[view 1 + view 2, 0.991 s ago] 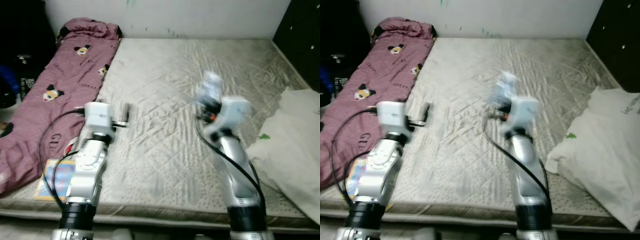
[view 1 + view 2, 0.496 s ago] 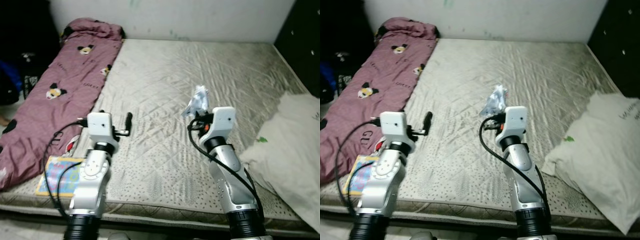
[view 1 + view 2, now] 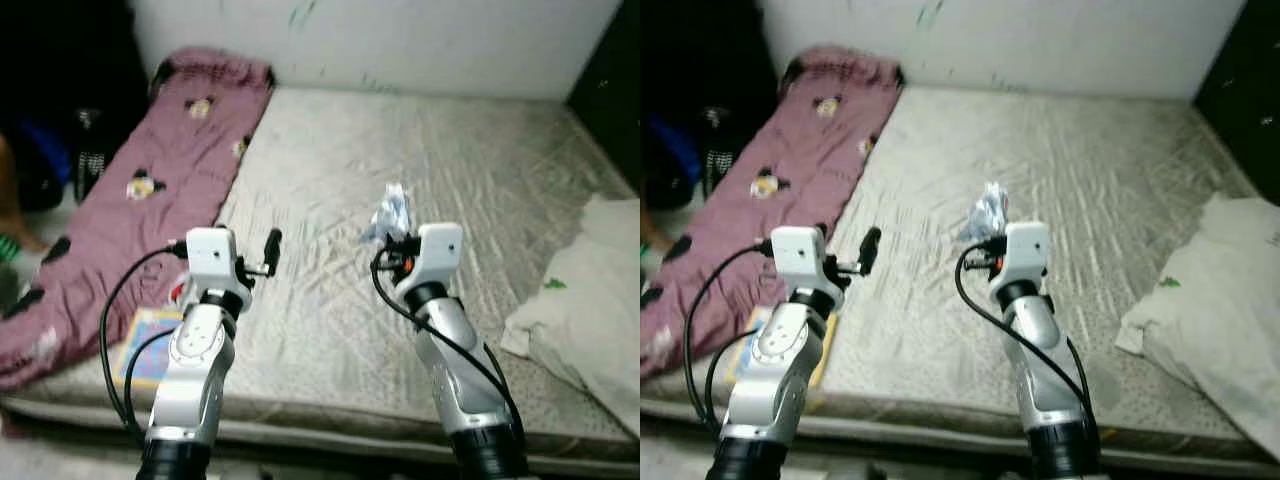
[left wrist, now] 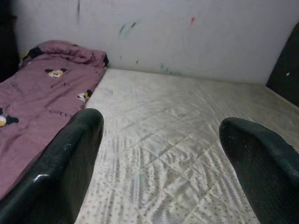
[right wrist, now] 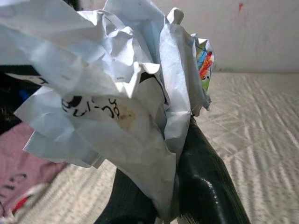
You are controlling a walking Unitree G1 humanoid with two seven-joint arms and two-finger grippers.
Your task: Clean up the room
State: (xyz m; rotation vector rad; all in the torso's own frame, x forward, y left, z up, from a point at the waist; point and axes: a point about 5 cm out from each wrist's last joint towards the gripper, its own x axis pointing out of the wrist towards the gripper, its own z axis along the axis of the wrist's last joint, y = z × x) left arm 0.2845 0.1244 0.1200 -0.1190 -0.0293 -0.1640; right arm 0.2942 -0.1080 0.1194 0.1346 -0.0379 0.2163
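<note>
We hold a crumpled paper wrapper [image 5: 117,93] in our right claw [image 3: 388,228], the two black fingers [image 5: 205,186] pinched tight on its lower folds. The wrapper is white and pale blue, with dark handwriting on one crease and a bright printed patch near its upper edge. It stands up out of the claw, lifted clear of the mattress [image 3: 450,170], above the middle of the bed and a little nearer the front edge than the wall.

Our left claw [image 3: 270,250] hangs above the mattress too, close to the seam where the pink blanket [image 3: 150,180] meets the bare quilting. Its fingers [image 4: 60,172] are spread wide with nothing between them; through the gap we see only the grey-white quilted mattress running back to the pale wall.

The pink blanket, printed with cartoon mouse heads, lies along the left edge of the bed from the back corner to the front. A colourful flat book [image 3: 150,345] rests at the front left corner, partly under our left arm and touching the blanket's edge. A white cloth [image 3: 590,300] with a small green mark is heaped at the right edge of the bed, well apart from both claws.
</note>
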